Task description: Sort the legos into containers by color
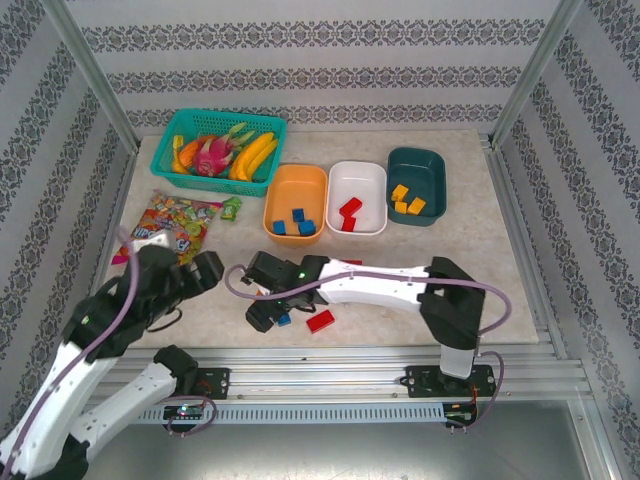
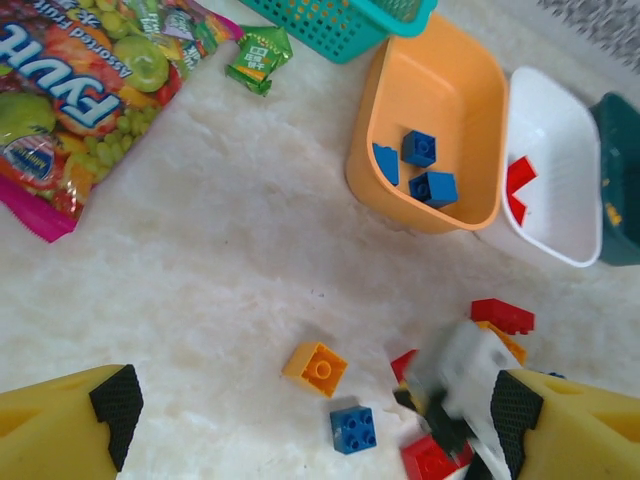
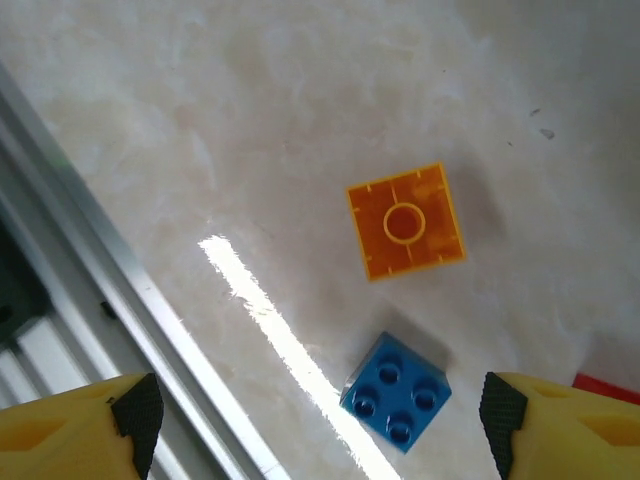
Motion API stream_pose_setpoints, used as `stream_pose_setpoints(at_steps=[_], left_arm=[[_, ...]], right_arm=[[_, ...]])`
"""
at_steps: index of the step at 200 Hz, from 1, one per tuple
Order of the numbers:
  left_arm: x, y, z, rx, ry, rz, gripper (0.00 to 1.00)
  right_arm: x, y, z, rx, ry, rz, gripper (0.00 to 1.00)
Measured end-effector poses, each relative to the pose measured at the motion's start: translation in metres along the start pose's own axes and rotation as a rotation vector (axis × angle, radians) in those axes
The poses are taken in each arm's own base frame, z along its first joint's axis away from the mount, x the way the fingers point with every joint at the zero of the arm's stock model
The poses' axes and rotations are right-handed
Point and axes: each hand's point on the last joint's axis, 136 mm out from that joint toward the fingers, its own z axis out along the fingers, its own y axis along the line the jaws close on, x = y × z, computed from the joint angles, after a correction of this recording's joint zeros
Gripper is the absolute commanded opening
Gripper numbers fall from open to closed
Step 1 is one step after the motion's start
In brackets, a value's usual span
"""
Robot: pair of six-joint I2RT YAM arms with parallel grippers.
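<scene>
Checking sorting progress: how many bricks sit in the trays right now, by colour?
Blue bricks in the orange tray: 3
Red bricks in the white tray: 2
Yellow bricks in the teal tray: 3
Total: 8

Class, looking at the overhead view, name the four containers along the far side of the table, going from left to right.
teal mesh basket → orange tray → white tray → dark teal tray

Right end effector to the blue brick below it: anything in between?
Nothing visible. The blue brick lies on the table, below the open right end effector; the orange brick sits apart, beyond it.
</scene>
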Motion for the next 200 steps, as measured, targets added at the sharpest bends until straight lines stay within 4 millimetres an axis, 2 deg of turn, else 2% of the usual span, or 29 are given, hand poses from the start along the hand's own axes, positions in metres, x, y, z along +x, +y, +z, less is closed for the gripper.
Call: stream_pose_setpoints(at_steps=[29,80,105,134,181,200], left_arm=[[0.006,0.015,-0.02,0.028,-0.029,-0.049,0.93],[0.014,0.023,-0.022,0.001,-0.006,-0.066,0.92],[0.014,0.024,-0.022,0.0,-0.005,-0.066,0.92],[0.014,0.024,-0.022,0.0,-0.005,-0.066,0.92],[0.015,0.024,-0.02,-0.006,0.002,-0.064,0.92],[0.016,0.023,-0.018,-0.009,0.011,-0.062,0.92]], right_arm=[[-0.008,-0.01,0.028,0.031,0.067,-0.019,0.83],[-0.005,-0.031,0.054,0.072,0.161,-0.028,0.68],[-0.004,-0.038,0.059,0.08,0.18,-0.02,0.58],[-0.011,-0.035,0.063,0.07,0.175,-0.026,0.5],[-0.022,-0.03,0.06,0.044,0.152,-0.007,0.28],[-0.023,-0.032,0.06,0.039,0.152,0.006,0.24]])
